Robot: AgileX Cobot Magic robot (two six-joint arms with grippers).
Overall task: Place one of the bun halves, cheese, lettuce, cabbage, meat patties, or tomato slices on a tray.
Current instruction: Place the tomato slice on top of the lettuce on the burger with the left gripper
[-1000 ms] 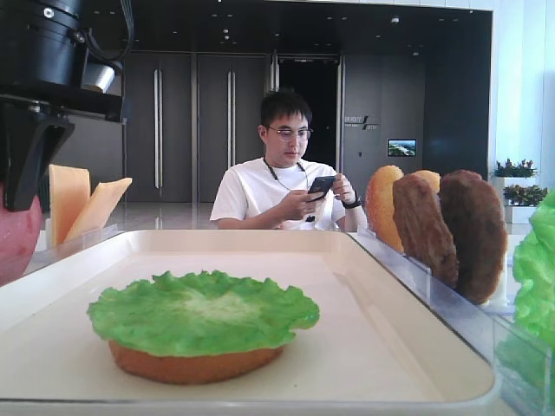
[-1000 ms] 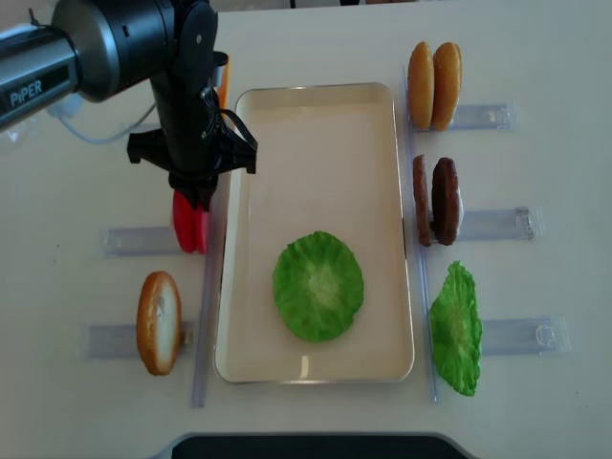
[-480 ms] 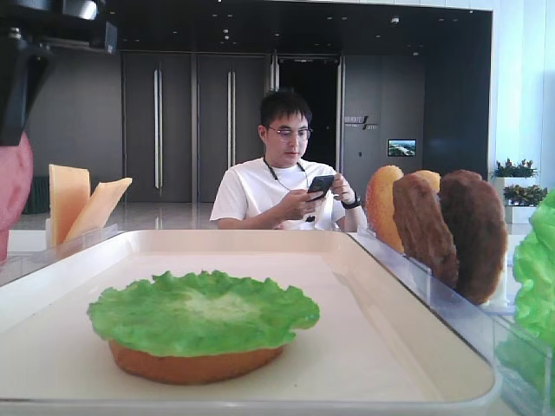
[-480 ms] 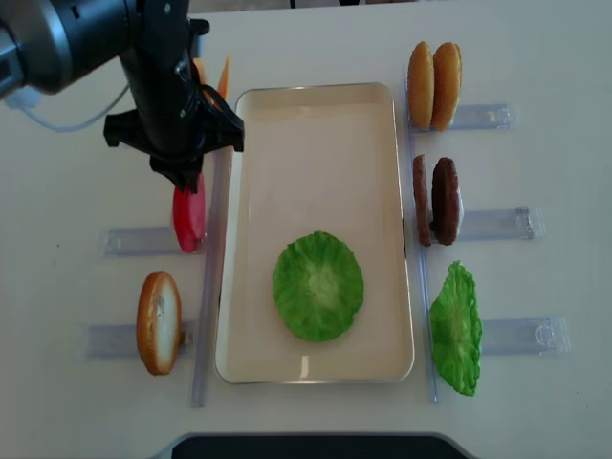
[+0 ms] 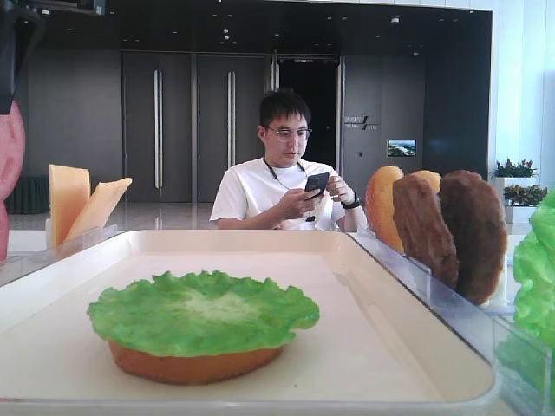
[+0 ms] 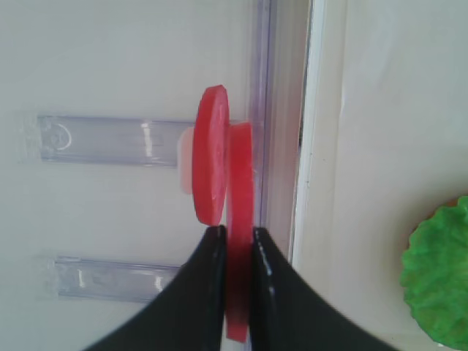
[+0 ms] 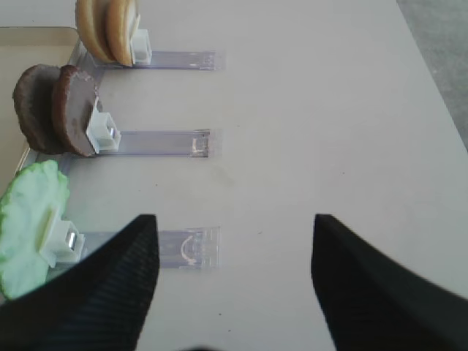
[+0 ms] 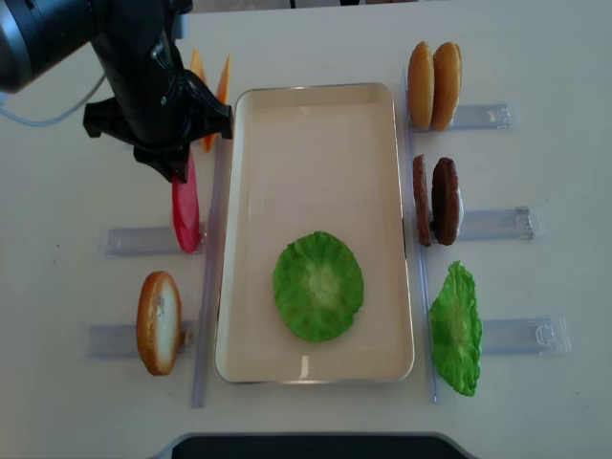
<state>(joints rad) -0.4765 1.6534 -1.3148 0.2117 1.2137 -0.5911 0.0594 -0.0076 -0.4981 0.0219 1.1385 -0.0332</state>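
Tray (image 8: 316, 124) with lettuce (image 8: 317, 285), probably on a bun

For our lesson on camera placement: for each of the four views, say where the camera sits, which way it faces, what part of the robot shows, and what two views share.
Exterior high: tray-rim level, looking along the cream-white rectangular tray toward a seated man.
Realsense: overhead, facing down; the left arm shows.
Left wrist: looks down past the left gripper, shut on a flat red tomato slice.
Right wrist: looks over the table; the right gripper is open.
Shared: the ruffled green lettuce leaf on the tray shows overhead and at the left wrist.
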